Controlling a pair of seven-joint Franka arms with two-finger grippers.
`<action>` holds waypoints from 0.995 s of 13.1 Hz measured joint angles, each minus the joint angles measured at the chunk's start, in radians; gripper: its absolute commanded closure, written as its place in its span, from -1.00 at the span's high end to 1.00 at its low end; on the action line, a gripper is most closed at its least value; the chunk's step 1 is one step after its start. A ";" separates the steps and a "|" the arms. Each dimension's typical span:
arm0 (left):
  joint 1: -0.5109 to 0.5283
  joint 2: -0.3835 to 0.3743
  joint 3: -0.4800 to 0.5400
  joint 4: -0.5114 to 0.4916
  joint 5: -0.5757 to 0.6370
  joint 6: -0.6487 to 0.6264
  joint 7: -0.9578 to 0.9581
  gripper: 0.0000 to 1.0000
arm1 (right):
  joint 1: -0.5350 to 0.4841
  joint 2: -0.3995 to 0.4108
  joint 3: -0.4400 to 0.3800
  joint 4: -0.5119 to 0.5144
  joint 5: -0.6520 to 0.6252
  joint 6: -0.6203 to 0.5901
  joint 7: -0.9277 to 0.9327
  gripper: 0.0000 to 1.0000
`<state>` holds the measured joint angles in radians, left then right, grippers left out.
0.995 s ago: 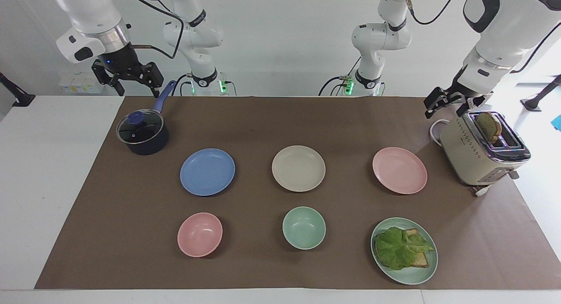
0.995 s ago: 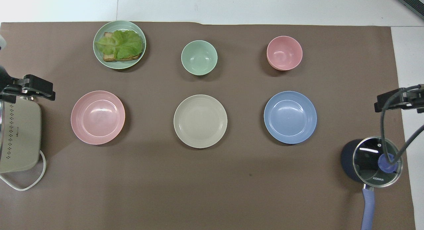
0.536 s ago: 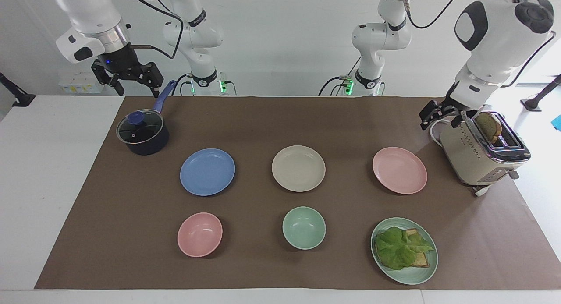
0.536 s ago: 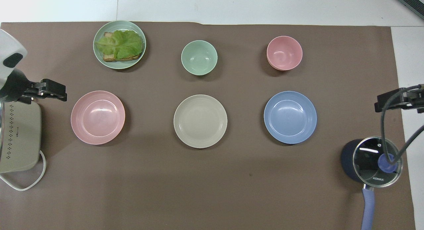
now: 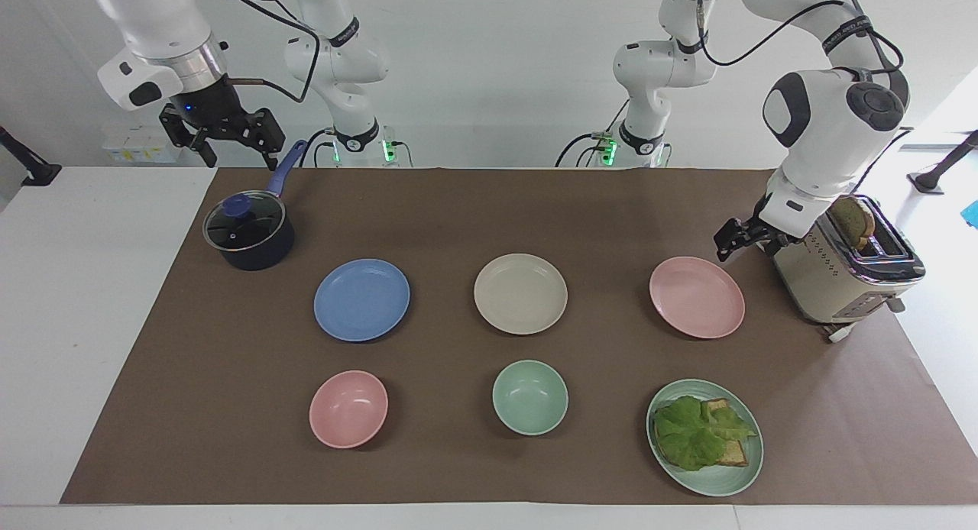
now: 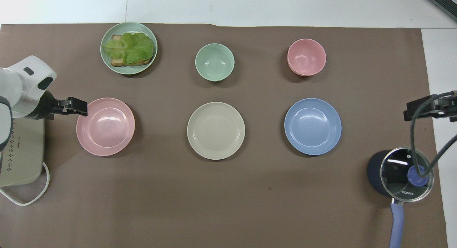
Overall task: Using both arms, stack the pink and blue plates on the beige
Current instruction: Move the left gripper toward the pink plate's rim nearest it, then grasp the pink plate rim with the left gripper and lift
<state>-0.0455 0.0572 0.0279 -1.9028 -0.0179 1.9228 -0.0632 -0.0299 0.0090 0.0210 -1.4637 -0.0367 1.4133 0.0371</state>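
Three plates lie in a row across the brown mat: the blue plate toward the right arm's end, the beige plate in the middle, and the pink plate toward the left arm's end. My left gripper hangs well above the table, open and holding nothing, near the pink plate's rim on the toaster's side. It is not touching the plate. My right gripper waits, open and empty, above the pot.
A cream toaster with toast stands close beside the left arm. A dark lidded pot sits under the right gripper. Farther from the robots lie a pink bowl, a green bowl and a green plate with lettuce.
The left arm has swung down from above the toaster and its gripper now hangs well above the table near the pink plate's rim. The right arm has barely moved.
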 measured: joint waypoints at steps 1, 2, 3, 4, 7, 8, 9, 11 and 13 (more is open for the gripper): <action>0.008 0.014 0.000 -0.015 0.000 0.017 0.000 1.00 | 0.000 0.000 0.000 0.000 0.000 0.000 0.000 1.00; 0.014 0.035 0.000 -0.027 0.000 0.041 0.000 1.00 | 0.000 0.000 0.000 0.000 0.000 0.000 0.000 1.00; 0.018 0.058 0.001 -0.038 0.000 0.069 0.000 1.00 | 0.000 0.000 0.000 0.000 0.000 0.000 0.000 1.00; 0.023 0.079 0.001 -0.048 0.000 0.093 0.000 1.00 | 0.000 0.000 0.000 0.000 0.000 0.000 0.000 1.00; 0.055 0.127 0.001 -0.087 0.000 0.152 -0.003 1.00 | 0.000 0.000 0.000 0.000 0.000 0.000 0.000 1.00; 0.070 0.136 0.002 -0.106 0.000 0.185 -0.011 1.00 | 0.000 0.000 0.000 0.000 0.000 0.000 0.000 1.00; 0.088 0.142 0.002 -0.126 0.000 0.211 -0.018 1.00 | 0.000 0.000 0.000 0.000 0.000 0.000 0.000 1.00; 0.116 0.143 0.002 -0.158 0.000 0.230 -0.026 1.00 | 0.000 0.000 0.000 0.000 0.000 0.000 0.000 1.00; 0.119 0.142 0.000 -0.175 0.000 0.230 -0.091 -0.11 | 0.000 0.000 0.000 0.000 0.000 0.000 0.000 1.00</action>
<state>0.0737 0.1989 0.0283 -2.0782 -0.0182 2.1526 -0.1545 -0.0299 0.0089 0.0210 -1.4637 -0.0367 1.4133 0.0371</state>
